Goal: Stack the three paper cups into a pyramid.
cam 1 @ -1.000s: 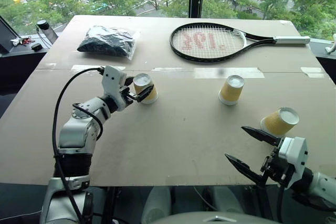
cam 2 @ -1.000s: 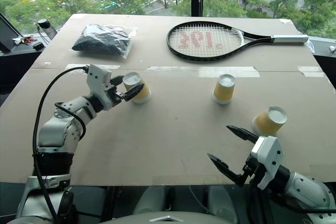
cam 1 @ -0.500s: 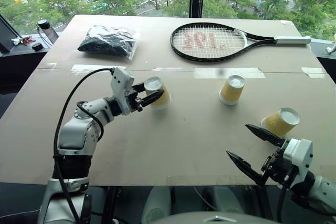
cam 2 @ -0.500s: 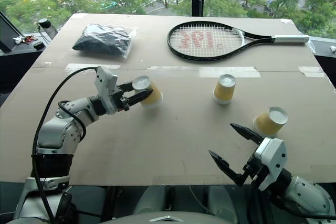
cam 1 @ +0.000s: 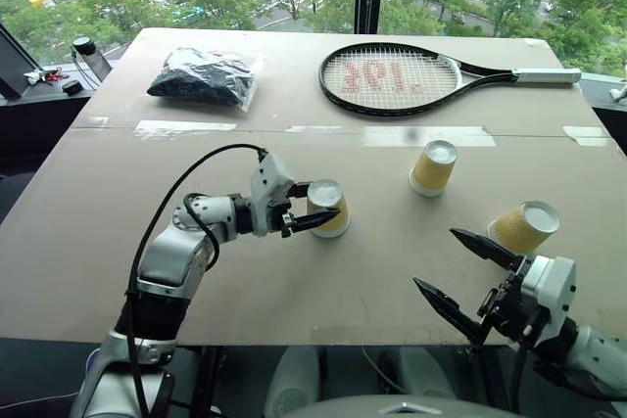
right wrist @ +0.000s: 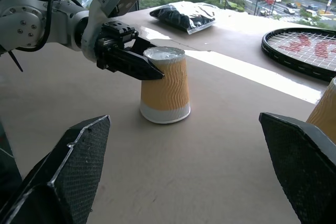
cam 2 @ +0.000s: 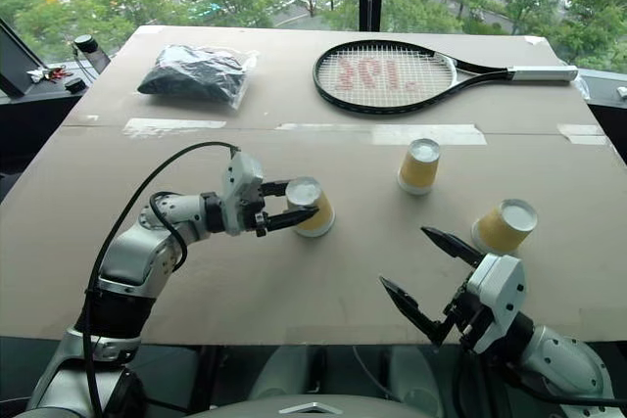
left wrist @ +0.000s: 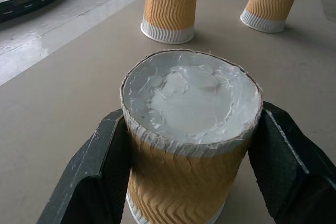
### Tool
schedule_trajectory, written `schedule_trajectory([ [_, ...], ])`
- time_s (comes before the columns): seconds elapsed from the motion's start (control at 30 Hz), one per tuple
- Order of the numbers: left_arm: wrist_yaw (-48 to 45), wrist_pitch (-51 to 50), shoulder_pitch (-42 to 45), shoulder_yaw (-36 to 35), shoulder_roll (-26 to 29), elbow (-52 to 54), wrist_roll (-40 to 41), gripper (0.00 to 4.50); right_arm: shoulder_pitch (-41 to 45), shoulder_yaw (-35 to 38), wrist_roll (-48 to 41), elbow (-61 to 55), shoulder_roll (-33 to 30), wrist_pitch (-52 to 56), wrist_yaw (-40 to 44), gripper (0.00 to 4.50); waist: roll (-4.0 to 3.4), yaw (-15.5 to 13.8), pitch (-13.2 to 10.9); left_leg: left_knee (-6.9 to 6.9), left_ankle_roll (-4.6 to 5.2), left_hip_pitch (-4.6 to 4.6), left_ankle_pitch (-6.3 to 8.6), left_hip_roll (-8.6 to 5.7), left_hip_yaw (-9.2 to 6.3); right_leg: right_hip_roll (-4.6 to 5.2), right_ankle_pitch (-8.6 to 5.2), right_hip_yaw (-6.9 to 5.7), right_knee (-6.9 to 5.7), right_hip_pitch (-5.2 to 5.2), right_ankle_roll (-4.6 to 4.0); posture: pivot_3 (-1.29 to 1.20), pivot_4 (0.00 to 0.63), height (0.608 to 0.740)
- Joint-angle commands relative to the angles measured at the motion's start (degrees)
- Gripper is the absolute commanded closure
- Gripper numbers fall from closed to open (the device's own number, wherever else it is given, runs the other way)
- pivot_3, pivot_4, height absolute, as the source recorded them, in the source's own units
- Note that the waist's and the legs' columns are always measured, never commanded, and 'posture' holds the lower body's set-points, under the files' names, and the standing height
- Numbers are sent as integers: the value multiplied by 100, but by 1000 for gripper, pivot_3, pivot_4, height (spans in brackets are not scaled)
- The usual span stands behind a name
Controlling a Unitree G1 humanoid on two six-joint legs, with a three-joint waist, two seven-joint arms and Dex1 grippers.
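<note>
Three yellow paper cups stand upside down on the brown table (cam 1: pixel 294 281), white bases up. My left gripper (cam 1: pixel 325 198) is shut on the nearest cup (cam 1: pixel 328 210) near the table's middle, one black finger (left wrist: pixel 97 169) on each side just below its base. In the right wrist view this cup (right wrist: pixel 165 90) rests rim-down on the table. A second cup (cam 1: pixel 432 166) stands further right, and a third cup (cam 1: pixel 524 226) stands near the right edge. My right gripper (cam 1: pixel 435 258) hangs open over the front edge, just short of the third cup, holding nothing.
A tennis racket (cam 1: pixel 392 75) lies at the back of the table, with a black bundle in a clear bag (cam 1: pixel 203 75) at the back left. Tape strips (cam 1: pixel 426 134) run across the table's seam. A bottle (cam 1: pixel 86 54) stands off the table's left corner.
My left gripper has shut on its cup and moved it to the right and nearer the front, toward the table's middle. The right gripper and the other two cups kept their places.
</note>
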State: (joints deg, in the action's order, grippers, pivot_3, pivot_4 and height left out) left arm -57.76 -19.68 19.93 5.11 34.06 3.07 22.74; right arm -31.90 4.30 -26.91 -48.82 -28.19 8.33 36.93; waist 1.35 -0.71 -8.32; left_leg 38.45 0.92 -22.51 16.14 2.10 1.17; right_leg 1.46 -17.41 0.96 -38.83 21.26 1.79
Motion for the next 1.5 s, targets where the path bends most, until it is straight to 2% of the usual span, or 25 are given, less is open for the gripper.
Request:
schedule_trajectory([
  [0.03, 147, 216, 279, -152, -94, -418, -158, 1912, -70, -45, 62, -279, 34, -95, -108, 0, 0, 0, 0, 1, 0, 0, 0, 0, 0, -1, 0, 0, -1, -1, 0, 0, 150, 740],
  [0.3, 42, 267, 353, -137, -93, -694, -232, 1912, -31, -45, 133, -289, 27, -90, -238, 0, 0, 10, 0, 4, 0, 0, 0, 0, 1, -5, 0, 0, -1, 0, 0, 0, 150, 740],
  [0.37, 25, 184, 293, -185, -115, -647, -151, 871, 14, -40, 150, -277, 32, -76, -287, 0, 0, 8, 0, 4, 0, 0, 0, 1, 1, -5, 0, 0, -2, 0, 0, 0, 150, 740],
  [0.43, 94, 120, 234, -326, -120, -562, -63, 63, 33, -28, 154, -277, 30, -66, -325, 0, -1, 14, 0, 3, 0, 0, 0, 1, 1, -5, 0, 1, -2, 1, 0, 0, 150, 740],
  [0.63, 80, -387, -211, -1062, 202, 91, 518, 63, 304, 108, 386, -108, 96, 46, -703, 0, 0, 27, -1, 3, 0, -4, 0, 4, -1, 5, 0, 1, -2, 4, 0, 0, 150, 740],
  [0.7, -58, -680, -560, -1459, 413, 524, 948, 63, 584, 145, 523, 4, 183, 239, -1027, 0, 0, 41, -1, 3, -1, -7, -1, 4, 0, 23, 0, 1, -2, 8, 0, 0, 150, 740],
  [0.87, -463, -606, -1423, -2094, 620, 1273, 1554, 63, 1147, 203, 808, 181, 405, 530, -1564, 0, -3, 51, -2, 1, -23, -8, -13, 3, 0, 34, 0, -3, -1, 9, 0, 0, 150, 740],
  [0.97, -1093, -791, -1727, -2164, 894, 1795, 2140, 63, 1243, 526, 923, 209, 580, 586, -1913, 0, -2, 39, -2, 0, -23, -9, -13, 3, 1, 34, 0, -2, -1, 10, -1, 0, 150, 740],
  [1.07, -1098, -1328, -1537, -2060, 1037, 2326, 2847, 63, 899, 1203, 1055, 139, 720, 541, -2165, 0, 0, -40, 0, 2, -22, -20, -13, 2, -6, 34, 0, -9, 0, 14, -1, 0, 150, 740],
  [1.2, -1116, -1518, -1262, -1795, 1124, 2641, 3050, 63, 636, 1743, 1294, 172, 844, 623, -2432, 0, -11, -9, 3, 1, -23, -17, -13, -4, -1, 35, -1, -3, -1, 12, 0, 0, 150, 740],
  [1.33, -1138, -1536, -1045, -1649, 1128, 2628, 3078, 63, 672, 1770, 1394, 317, 913, 735, -2516, 0, -14, 136, 4, -2, -17, -5, -10, 2, 10, 8, 0, 14, -7, 12, 0, 0, 150, 740],
  [1.5, -1156, -1519, -826, -1656, 1066, 2436, 3128, 63, 879, 1330, 1323, 400, 1119, 1323, -2645, 0, -20, 151, 3, -4, -5, -3, -3, 6, 11, -14, 0, 24, -7, 15, 0, 0, 150, 740],
])
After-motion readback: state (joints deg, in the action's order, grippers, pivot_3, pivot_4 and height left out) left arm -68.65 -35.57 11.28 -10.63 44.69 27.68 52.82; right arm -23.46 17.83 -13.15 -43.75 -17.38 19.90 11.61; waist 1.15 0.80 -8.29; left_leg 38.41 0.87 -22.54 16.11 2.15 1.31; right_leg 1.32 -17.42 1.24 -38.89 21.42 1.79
